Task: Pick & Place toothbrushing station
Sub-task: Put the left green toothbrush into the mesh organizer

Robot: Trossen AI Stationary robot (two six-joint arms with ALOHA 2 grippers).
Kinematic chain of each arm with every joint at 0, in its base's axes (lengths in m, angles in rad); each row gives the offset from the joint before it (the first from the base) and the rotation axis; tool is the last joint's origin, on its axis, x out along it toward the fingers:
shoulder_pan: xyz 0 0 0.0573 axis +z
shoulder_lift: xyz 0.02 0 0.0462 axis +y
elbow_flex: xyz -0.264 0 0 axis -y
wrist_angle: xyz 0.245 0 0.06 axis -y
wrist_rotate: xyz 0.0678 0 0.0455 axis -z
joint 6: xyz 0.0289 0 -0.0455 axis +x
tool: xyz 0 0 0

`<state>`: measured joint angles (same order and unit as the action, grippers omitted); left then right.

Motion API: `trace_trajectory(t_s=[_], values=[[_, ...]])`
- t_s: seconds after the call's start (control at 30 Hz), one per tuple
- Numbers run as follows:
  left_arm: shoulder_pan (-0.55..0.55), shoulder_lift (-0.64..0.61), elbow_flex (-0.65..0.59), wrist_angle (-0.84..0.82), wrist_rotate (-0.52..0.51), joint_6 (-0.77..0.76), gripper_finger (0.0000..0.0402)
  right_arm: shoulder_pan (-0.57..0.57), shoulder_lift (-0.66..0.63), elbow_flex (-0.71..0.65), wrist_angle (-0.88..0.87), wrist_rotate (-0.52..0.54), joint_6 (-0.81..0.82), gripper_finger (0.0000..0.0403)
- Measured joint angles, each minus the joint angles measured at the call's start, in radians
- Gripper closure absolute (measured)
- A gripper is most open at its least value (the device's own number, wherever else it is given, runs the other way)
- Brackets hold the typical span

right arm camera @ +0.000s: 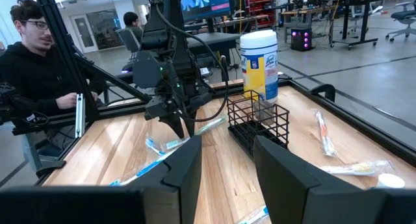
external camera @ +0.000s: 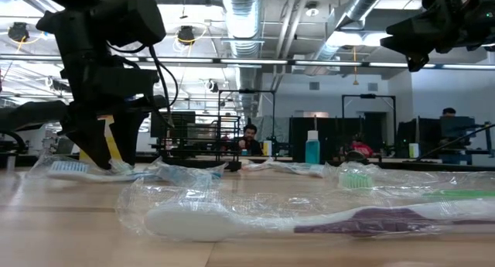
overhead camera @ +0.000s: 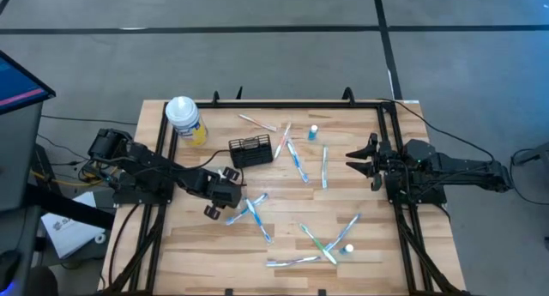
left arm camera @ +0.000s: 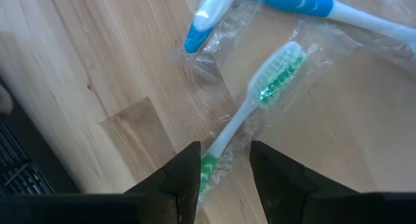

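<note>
The left hand (left arm camera: 224, 178) is down on the worktop (overhead camera: 283, 210), fingers spread either side of a wrapped green toothbrush (left arm camera: 250, 110). The caddy (overhead camera: 250, 150) stands just beyond, beside the canister (overhead camera: 184, 117). The right hand (overhead camera: 358, 161) hovers spread at the right edge.

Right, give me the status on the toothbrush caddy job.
Done: nothing; the black wire caddy looks empty, wrapped toothbrushes lie scattered. In hand: left gripper straddles a green toothbrush, fingers apart, not yet gripping. Right gripper waits open at the table's edge. Left: every brush.
</note>
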<state>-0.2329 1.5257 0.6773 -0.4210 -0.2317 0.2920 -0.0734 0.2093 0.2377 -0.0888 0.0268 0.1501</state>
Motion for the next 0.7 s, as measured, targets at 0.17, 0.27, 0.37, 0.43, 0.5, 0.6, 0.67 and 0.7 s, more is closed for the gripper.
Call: trace_trajectory(t_s=[0.17,0.27,0.37,0.43,0.5,0.6,0.67,0.7], values=[[0.000,0.001,-0.001,0.008,0.004,-0.001,0.0298,0.000,0.000,0.000,0.000,0.000,0.000,0.0272],[0.000,0.002,-0.001,0.014,0.006,-0.004,0.0341,0.000,0.000,0.000,0.000,0.000,0.000,0.0272],[0.000,0.003,-0.001,0.026,0.006,-0.005,0.0387,0.000,0.000,0.000,0.000,0.000,0.000,0.0272],[0.000,0.003,-0.001,0.030,0.005,-0.009,0.0392,0.000,0.000,0.000,0.000,0.000,0.000,0.0272],[0.000,0.003,-0.001,0.037,0.005,-0.009,0.0395,0.000,0.000,0.000,0.000,0.000,0.000,0.0272],[0.000,0.003,-0.001,0.045,0.004,-0.009,0.0400,0.000,0.000,0.000,0.000,0.000,0.000,0.0272],[0.000,0.002,-0.001,0.047,0.003,-0.009,0.0401,0.000,0.000,0.000,0.000,0.000,0.000,0.0272],[0.000,0.002,-0.001,0.051,0.003,-0.011,0.0401,0.000,0.000,0.000,0.000,0.000,0.000,0.0272]])
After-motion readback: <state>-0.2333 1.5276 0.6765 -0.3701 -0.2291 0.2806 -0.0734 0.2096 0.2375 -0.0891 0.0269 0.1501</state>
